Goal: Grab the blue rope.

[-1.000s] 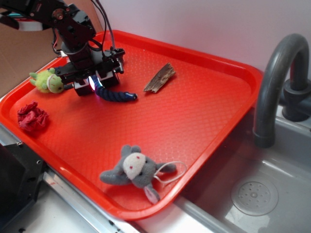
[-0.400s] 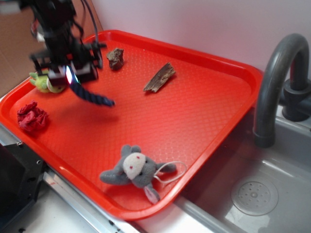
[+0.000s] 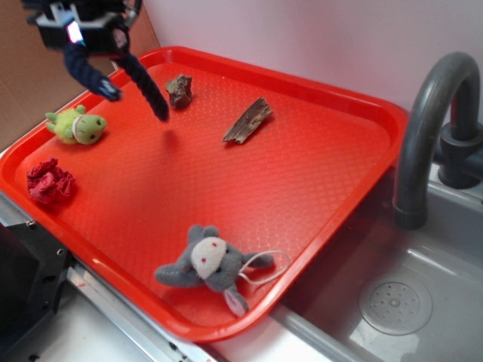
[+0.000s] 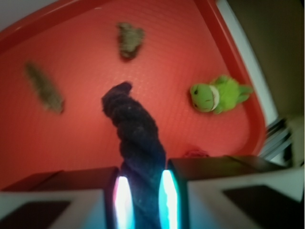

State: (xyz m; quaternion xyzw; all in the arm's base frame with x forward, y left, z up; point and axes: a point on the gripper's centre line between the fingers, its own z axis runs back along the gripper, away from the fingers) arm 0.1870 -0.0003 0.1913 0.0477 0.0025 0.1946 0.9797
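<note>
My gripper [image 3: 75,38] is shut on the blue rope [image 3: 143,84] and holds it high above the back left corner of the red tray [image 3: 317,113]. The dark navy twisted rope hangs from the jaws in two ends, one short with a bright-blue tip, one long reaching down toward the tray. In the wrist view the gripper [image 4: 142,200] clamps the rope [image 4: 136,129] between its lit pads, and the rope dangles over the tray [image 4: 86,62].
On the tray lie a green plush toy [image 3: 78,126], a crumpled red cloth [image 3: 50,182], a small brown rock [image 3: 179,89], a piece of wood [image 3: 247,121] and a grey plush toy [image 3: 207,262]. A grey faucet [image 3: 430,121] and sink [image 3: 392,302] stand at the right.
The gripper has risen from the tray surface and moved left and back, lifting the blue rope clear of the tray. The small rock is now uncovered.
</note>
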